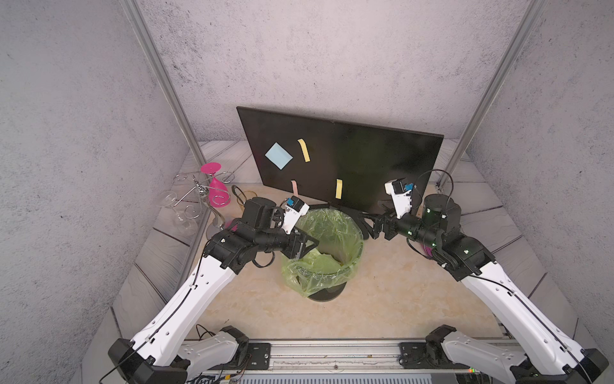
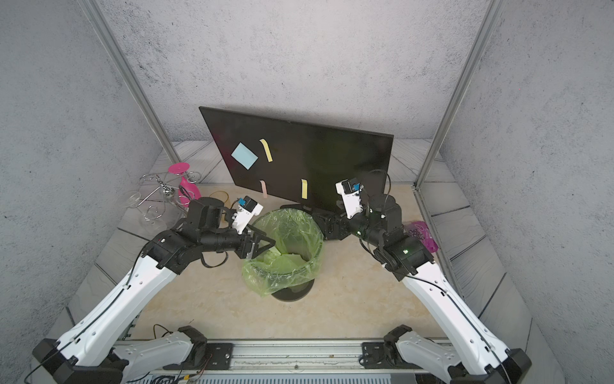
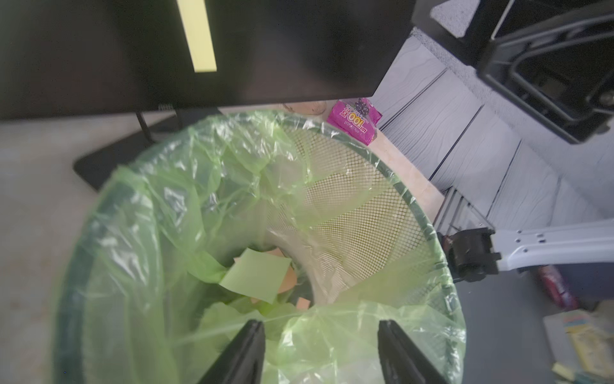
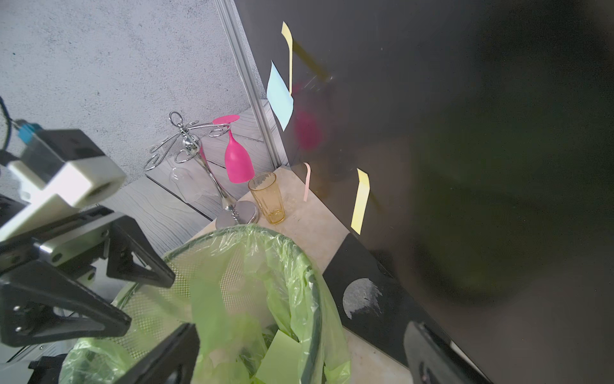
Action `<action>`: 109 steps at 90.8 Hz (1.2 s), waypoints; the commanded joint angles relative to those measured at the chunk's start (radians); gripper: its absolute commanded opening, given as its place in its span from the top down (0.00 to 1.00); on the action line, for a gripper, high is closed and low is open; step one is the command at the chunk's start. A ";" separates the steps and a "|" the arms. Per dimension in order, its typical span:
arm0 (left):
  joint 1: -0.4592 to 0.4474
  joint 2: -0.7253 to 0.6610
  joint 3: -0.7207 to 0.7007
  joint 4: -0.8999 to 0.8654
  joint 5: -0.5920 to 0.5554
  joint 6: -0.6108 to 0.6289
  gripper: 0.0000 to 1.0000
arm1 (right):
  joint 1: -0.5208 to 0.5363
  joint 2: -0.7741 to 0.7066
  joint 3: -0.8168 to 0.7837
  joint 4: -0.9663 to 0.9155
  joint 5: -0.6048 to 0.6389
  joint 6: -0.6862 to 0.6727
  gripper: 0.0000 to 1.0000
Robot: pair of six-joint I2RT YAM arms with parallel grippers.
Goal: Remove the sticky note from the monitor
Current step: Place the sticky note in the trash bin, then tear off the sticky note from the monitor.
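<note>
The black monitor [image 1: 358, 156] stands at the back of the table. Several sticky notes cling to its screen: a blue square [image 1: 278, 155], two yellow strips [image 1: 303, 150] [image 1: 339, 189] and a pink strip [image 1: 294, 188]. My left gripper [image 3: 320, 327] hangs open over a mesh bin [image 3: 428, 229] lined with green plastic, nothing between its fingers. Below it, inside the bin, is a green sticky note [image 3: 255, 276] among other paper. My right gripper [image 4: 299, 332] is open and empty at the bin's far rim, just in front of the monitor's base [image 4: 362, 276].
A chrome glass rack [image 1: 199, 192] with a pink glass [image 1: 217, 191] hanging upside down stands left of the monitor, an amber cup [image 4: 267, 197] beside its foot. A pink packet [image 2: 420, 232] lies at the table's right edge. Metal posts flank the table.
</note>
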 commanded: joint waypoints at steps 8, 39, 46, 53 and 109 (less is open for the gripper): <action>0.063 0.065 0.128 0.030 -0.014 0.008 0.28 | -0.003 -0.017 0.024 -0.008 0.012 0.015 0.01; 0.243 0.287 0.319 0.240 0.068 -0.218 0.23 | -0.003 -0.034 -0.002 0.001 0.045 0.025 0.01; 0.255 0.331 0.343 0.307 0.054 -0.271 0.22 | -0.003 -0.036 -0.009 0.006 0.045 0.028 0.01; 0.264 0.369 0.356 0.378 0.049 -0.321 0.22 | -0.002 -0.040 -0.013 0.010 0.046 0.030 0.01; 0.268 0.554 0.430 0.629 0.036 -0.505 0.37 | -0.003 -0.026 -0.028 0.032 0.054 0.022 0.01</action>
